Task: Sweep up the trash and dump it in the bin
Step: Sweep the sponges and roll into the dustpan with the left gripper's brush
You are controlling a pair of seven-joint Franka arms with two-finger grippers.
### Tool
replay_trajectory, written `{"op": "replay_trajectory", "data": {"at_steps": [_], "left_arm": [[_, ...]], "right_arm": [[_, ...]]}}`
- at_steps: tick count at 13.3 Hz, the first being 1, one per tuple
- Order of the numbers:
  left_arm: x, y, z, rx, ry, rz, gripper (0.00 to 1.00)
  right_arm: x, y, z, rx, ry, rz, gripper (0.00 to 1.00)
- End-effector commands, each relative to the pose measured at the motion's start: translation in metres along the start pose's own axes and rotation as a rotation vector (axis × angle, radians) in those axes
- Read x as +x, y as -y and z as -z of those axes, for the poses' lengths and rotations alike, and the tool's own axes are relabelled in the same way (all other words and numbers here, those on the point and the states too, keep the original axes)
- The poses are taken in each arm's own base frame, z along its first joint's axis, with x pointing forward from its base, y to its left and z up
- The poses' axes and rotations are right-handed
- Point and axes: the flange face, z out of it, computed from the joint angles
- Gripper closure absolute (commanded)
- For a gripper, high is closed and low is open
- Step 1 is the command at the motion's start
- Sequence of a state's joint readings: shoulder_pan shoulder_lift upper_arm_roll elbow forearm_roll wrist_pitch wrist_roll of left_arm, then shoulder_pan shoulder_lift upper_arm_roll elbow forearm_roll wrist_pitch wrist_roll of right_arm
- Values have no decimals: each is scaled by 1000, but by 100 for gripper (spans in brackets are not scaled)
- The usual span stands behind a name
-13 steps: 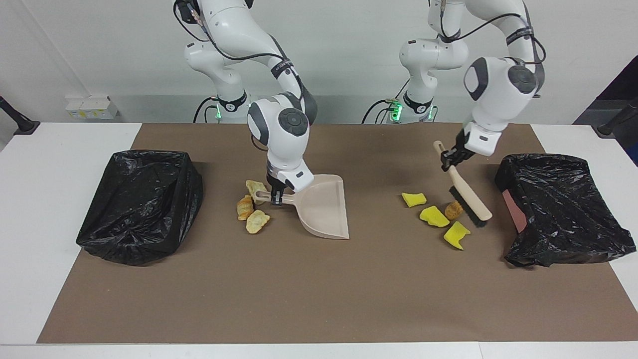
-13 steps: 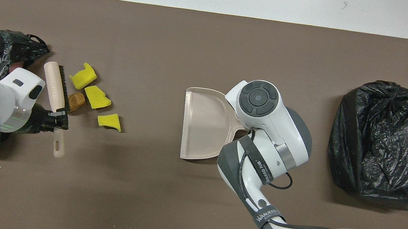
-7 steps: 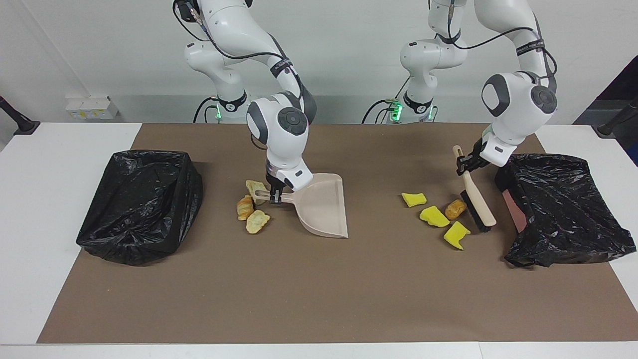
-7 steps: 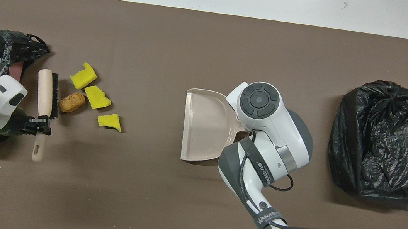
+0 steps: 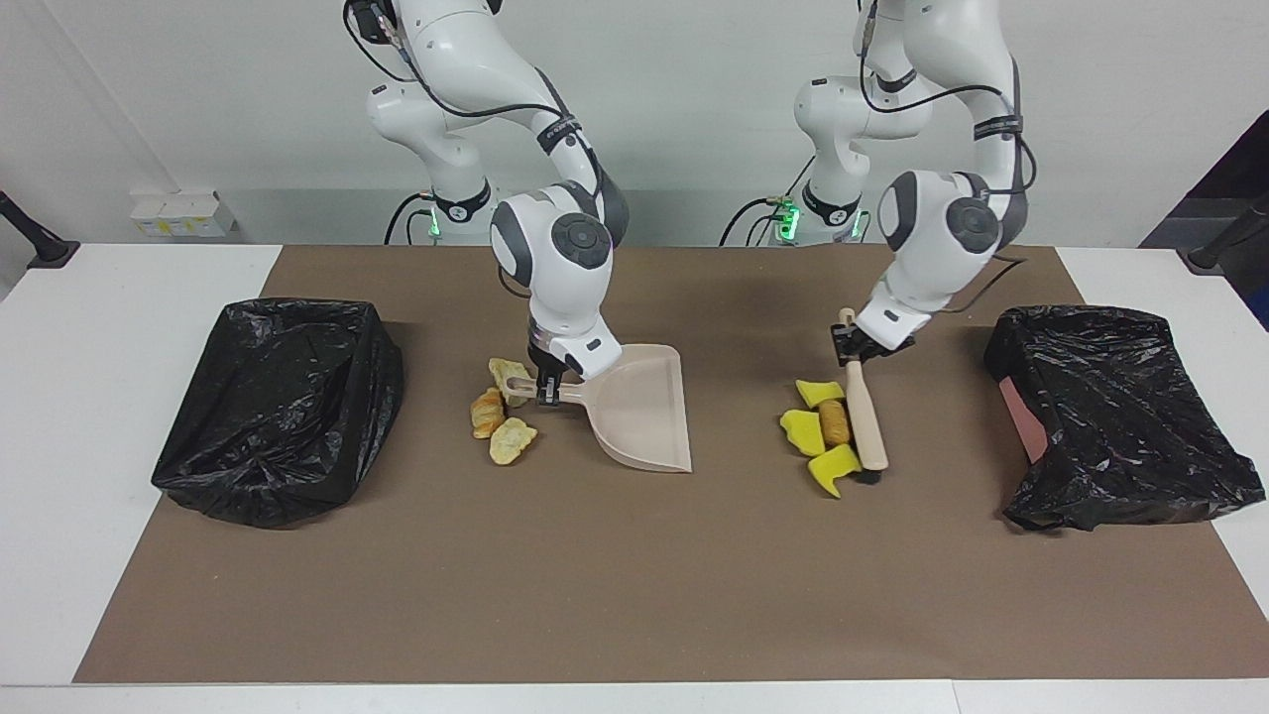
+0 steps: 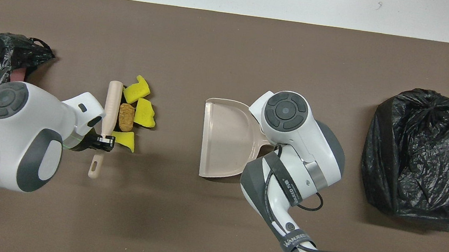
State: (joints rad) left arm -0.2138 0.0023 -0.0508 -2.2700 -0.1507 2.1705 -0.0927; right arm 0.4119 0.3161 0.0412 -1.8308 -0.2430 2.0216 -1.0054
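Clamped on the brush [image 5: 861, 402] handle, my left gripper [image 5: 855, 346] presses the black bristles flat on the brown mat [image 5: 634, 575]. On the mat's clock face in the overhead view, that is about nine o'clock of centre. Four scraps of trash are bunched touching the bristle side: three yellow foam wedges [image 6: 137, 89] [image 6: 145, 113] [image 6: 125, 140] and a tan walnut-like lump [image 6: 125, 115] between them.

At about three o'clock from that pile, well apart, my right gripper [image 5: 548, 388] is closed on the handle of the beige dustpan [image 6: 225, 137], whose open lip faces the pile. Just beside the pan's handle, toward the right arm's end, lie three golden bread and croissant pieces [image 5: 512, 377] [image 5: 487, 413] [image 5: 512, 440]. They show only in the facing view.

Two bins lined with black bags stand at the mat's ends: one bin [image 5: 1115, 416] by the left arm's end, the other bin [image 6: 424, 155] by the right arm's.

My judgement of the risks: the light wedges at either end of the brush could slip round it and be left on the mat. The walnut-like lump could roll ahead. The pan's lip, if not flat, could let scraps slide under. The bread pieces sit on the wrong side of the pan and could be missed.

Readable writing: a strap on my right arm says "WANJEED" [image 6: 295, 237]; I cannot read any more of it.
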Motion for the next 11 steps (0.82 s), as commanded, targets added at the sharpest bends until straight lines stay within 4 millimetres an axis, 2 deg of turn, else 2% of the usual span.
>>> {"op": "replay_trajectory", "data": {"at_steps": [1, 4, 5, 7, 9, 11], "left_arm": [[-12, -56, -4, -34, -6, -2, 100], [-29, -131, -24, -67, -43, 12, 100], [-32, -146, -24, -80, -59, 26, 100], [-46, -189, -19, -141, -69, 32, 100], [-56, -218, -10, -163, -80, 37, 100], [-56, -220, 8, -175, -82, 51, 100]], "right_arm": [[-5, 7, 0, -18, 11, 5, 100], [-7, 9, -3, -13, 15, 9, 100], [-7, 10, -3, -15, 14, 9, 100], [-7, 10, -3, -14, 14, 9, 100], [-7, 10, -3, -14, 14, 9, 100], [-7, 10, -3, -17, 13, 9, 100]]}}
